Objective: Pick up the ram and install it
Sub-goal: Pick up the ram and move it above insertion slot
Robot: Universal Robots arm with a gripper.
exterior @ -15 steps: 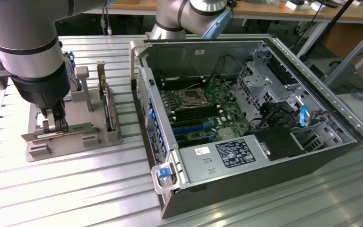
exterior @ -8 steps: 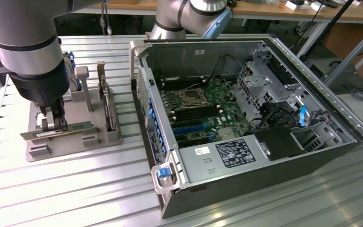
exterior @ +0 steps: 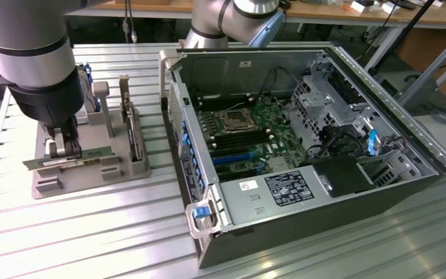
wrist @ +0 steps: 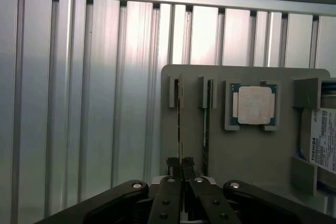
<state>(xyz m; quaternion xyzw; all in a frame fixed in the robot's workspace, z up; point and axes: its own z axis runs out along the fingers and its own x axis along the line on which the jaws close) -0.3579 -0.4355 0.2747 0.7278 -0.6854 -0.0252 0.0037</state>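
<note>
two views of one moment, with the claw [exterior: 65,150] shut on the ram [exterior: 93,156] from above. the ram is hanging with its long edge down just above the grey holder [exterior: 91,183] on the bench [exterior: 91,238], and the claw's two narrow fingers [wrist: 172,165] are pinching it near mid-length with almost no gap, so the claw is judged to be gripping the stick, which is already lifted out.

key relation: in the exterior view the ram's long axis is running roughly across the picture. the open computer case [exterior: 301,195] is sitting just beside the holder toward the exterior view's right, with the green main board [exterior: 263,145] lying flat inside it. the black memory slots appear to be lying along a similar line, though that is hard to tell.

view differences: the wrist view is looking straight along the grip, so the ram [wrist: 180,114] is showing as a thin edge running away from the fingertips. it is also showing a second stick [wrist: 208,124] in the neighbouring slot, a square silver processor chip [wrist: 254,105] in its own pocket, and a labelled hard drive [wrist: 321,142]. the exterior view is supplying the case and the arm's upright posture.
</note>
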